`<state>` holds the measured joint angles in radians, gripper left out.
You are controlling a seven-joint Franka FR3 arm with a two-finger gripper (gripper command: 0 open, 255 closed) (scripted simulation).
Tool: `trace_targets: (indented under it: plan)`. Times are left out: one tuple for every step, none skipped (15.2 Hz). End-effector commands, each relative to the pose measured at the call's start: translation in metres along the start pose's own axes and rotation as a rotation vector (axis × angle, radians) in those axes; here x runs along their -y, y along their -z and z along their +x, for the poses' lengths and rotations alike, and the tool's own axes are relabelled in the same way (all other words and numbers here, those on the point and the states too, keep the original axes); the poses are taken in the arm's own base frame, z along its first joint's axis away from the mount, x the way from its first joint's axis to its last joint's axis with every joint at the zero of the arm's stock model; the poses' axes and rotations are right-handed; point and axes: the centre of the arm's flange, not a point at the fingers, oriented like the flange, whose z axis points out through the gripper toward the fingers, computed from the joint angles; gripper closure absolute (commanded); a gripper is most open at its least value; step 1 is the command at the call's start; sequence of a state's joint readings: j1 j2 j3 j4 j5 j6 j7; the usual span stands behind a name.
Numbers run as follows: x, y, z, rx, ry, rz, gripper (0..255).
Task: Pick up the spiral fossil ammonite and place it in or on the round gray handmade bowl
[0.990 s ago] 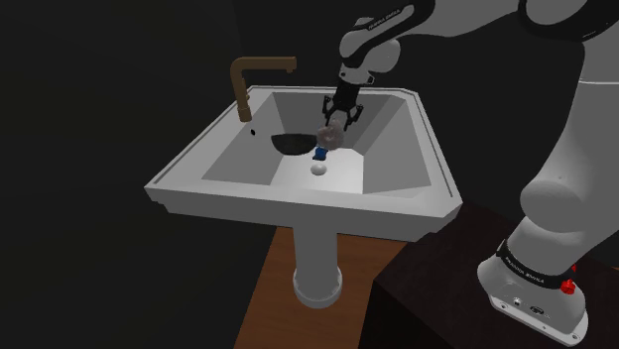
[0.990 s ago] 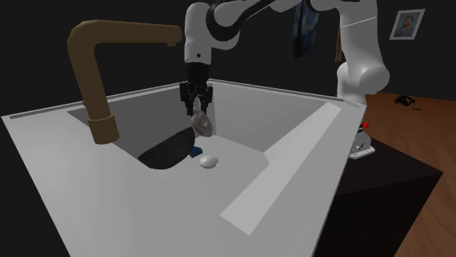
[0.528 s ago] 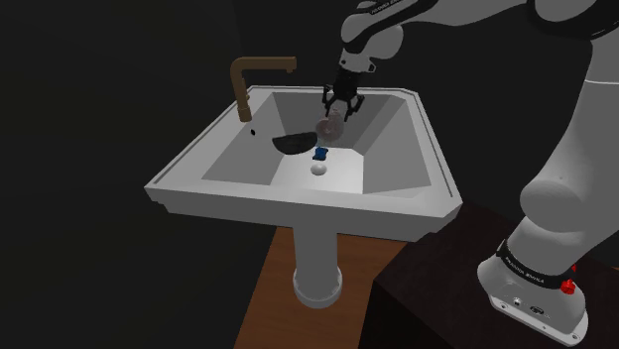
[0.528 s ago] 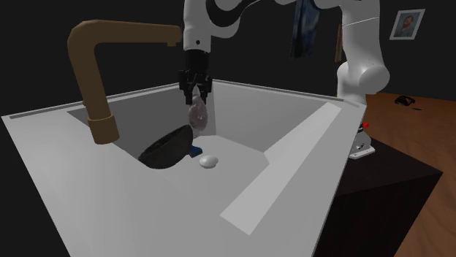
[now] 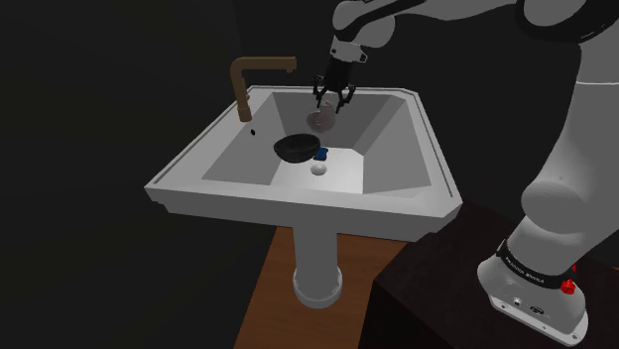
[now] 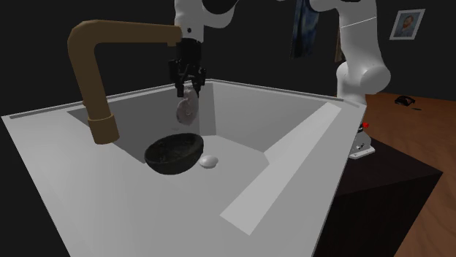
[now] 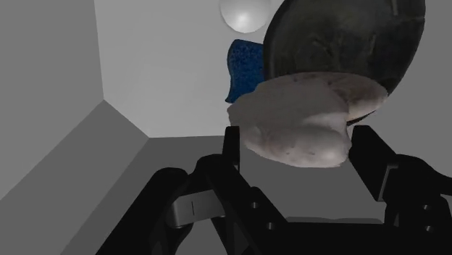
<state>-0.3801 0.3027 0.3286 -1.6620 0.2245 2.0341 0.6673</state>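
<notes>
**Ammonite pinched above the bowl**

In the second exterior view you see the brown faucet [image 6: 91, 73] to the left of the dark bowl [image 6: 173, 153], which sits in the sink [image 6: 73, 212]. Your gripper [image 6: 187, 87] clamps the pale ammonite [image 6: 188, 109], which hangs below its fingertips in the air over the bowl. A small white ball [image 6: 209, 160] lies just right of the bowl.

**Three cameras around one sink**

The shoulder camera sits beside and a little behind my stand [image 5: 536, 288], well back, looking down over the whole sink [image 5: 298, 203]. The second hangs close by the faucet [image 6: 95, 73], facing across the sink toward my stand. The wrist camera looks along my gripper [image 7: 300, 145], near the bowl [image 7: 340, 36]. All share the sink's inside
</notes>
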Motion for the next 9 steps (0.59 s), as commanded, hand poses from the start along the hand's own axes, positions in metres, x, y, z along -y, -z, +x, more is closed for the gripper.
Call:
trace_targets:
  plan:
    - [0.021, -0.007, 0.002, 0.000, -0.001, 0.000, 255]
    - [0.034, -0.010, 0.003, 0.000, -0.001, 0.000, 255]
    - [0.047, -0.013, 0.004, 0.000, -0.001, 0.000, 255]
    - [0.060, -0.016, 0.005, 0.000, -0.001, 0.000, 255]
    - [0.073, -0.019, 0.007, 0.000, -0.001, 0.000, 255]
    - [0.086, -0.021, 0.008, 0.000, -0.001, 0.000, 255]
    - [0.098, -0.024, 0.009, 0.000, -0.001, 0.000, 255]
    - [0.114, -0.028, 0.011, 0.000, -0.001, 0.000, 255]
    - [0.113, -0.033, 0.011, 0.000, -0.001, 0.000, 255]
